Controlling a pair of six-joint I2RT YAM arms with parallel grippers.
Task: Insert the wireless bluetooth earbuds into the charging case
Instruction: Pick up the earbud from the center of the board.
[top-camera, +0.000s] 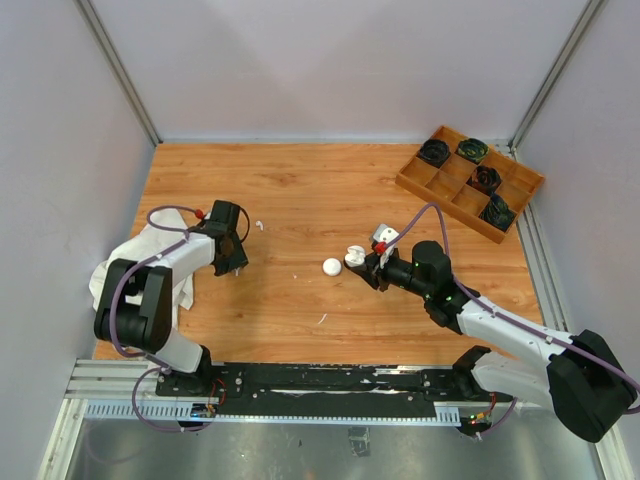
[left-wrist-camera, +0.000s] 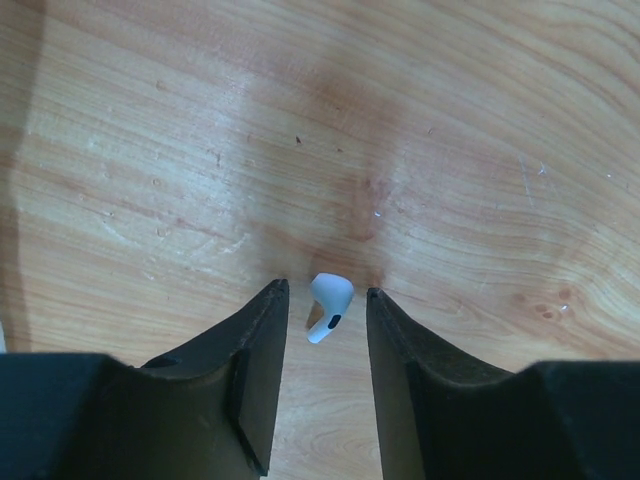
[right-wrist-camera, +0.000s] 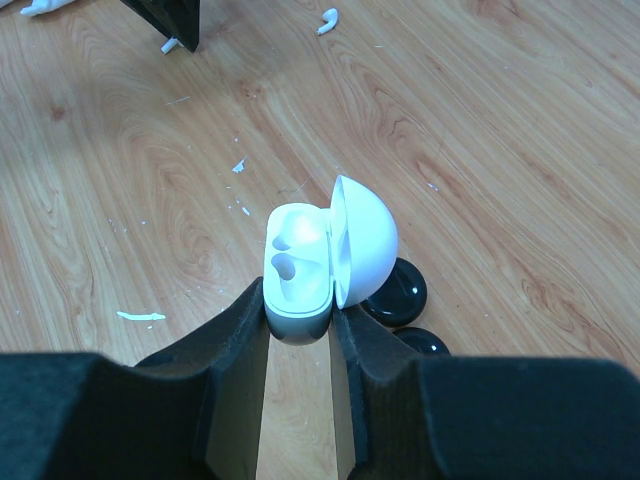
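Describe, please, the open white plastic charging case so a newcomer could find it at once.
Look near the middle of the wooden table, at the tip of the right gripper. The open white plastic charging case is clamped there, lid raised and both sockets empty, unlike the plain round white puck beside it.

Two black discs (right-wrist-camera: 398, 294) sit half hidden behind the charging case (right-wrist-camera: 300, 262).

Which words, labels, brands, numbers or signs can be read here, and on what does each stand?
None can be read in any view. The open white plastic charging case in the right pincer and the white stemmed plastic earbud inside the open left pincer look plain. The black round cases in the brown wooden tray are too small to tell.
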